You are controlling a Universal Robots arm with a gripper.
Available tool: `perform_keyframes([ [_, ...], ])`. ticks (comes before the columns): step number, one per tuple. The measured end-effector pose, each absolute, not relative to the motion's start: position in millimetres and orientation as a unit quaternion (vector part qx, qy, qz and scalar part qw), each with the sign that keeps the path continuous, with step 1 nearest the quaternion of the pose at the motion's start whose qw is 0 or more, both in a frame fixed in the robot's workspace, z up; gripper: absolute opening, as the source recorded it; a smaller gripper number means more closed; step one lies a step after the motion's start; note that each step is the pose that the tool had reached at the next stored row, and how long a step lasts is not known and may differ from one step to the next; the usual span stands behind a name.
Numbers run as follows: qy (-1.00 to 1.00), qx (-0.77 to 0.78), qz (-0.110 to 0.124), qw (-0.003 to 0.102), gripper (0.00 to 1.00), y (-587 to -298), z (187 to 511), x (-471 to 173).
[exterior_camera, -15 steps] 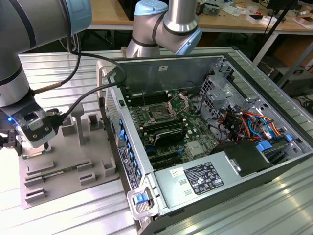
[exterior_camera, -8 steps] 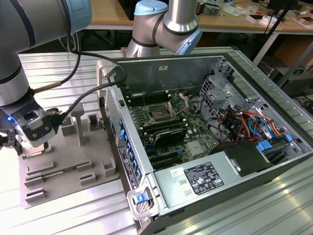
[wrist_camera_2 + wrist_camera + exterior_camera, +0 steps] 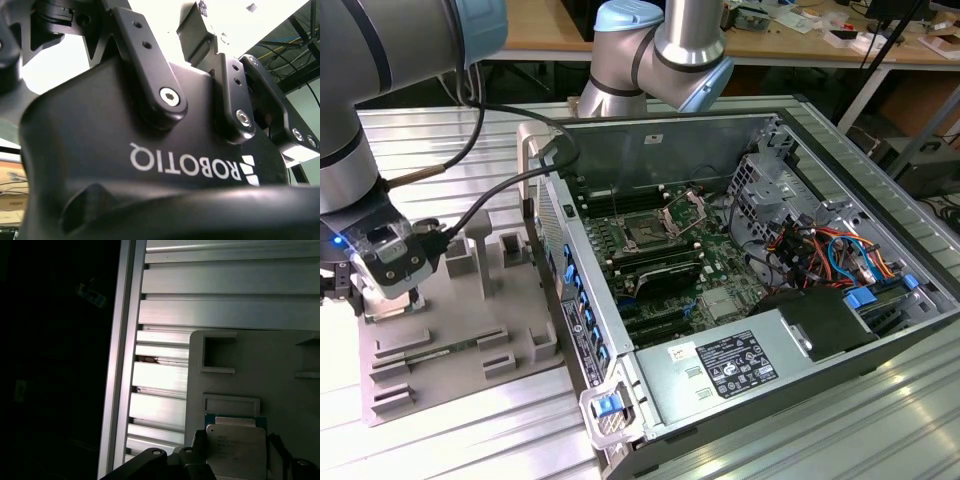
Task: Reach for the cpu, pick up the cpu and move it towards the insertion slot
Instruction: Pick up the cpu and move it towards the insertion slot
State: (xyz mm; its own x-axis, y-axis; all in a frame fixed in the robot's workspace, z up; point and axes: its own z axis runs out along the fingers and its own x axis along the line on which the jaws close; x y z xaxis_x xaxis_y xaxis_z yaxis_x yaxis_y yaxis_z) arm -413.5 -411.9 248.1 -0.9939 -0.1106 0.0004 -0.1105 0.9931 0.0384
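Note:
The cpu (image 3: 235,447), a small square chip with a silver top and a green rim, lies low on the grey tray (image 3: 240,365) in the first wrist view. My gripper (image 3: 235,452) straddles it, with a dark finger (image 3: 199,447) against one edge and the other finger close against the opposite edge. In the exterior view my gripper (image 3: 375,295) is down on the grey tray (image 3: 450,330) at the exterior view's left. The insertion slot (image 3: 645,232), a dark square socket with its steel bracket raised, sits in the green board inside the open computer case, well to the exterior view's right.
The case wall (image 3: 555,230) stands between the tray and the board. A grey power-supply box (image 3: 730,365), bundled cables (image 3: 820,250) and a drive cage (image 3: 760,180) crowd the case. Upright posts (image 3: 480,250) rise from the tray. Everything rests on a slatted aluminium table (image 3: 200,315).

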Motion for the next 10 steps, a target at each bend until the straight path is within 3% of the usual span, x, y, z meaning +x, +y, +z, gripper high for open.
perform_keyframes([
  [10,-0.998,0.055,-0.019,0.001,0.55,-411.9,252.0,-413.5],
])
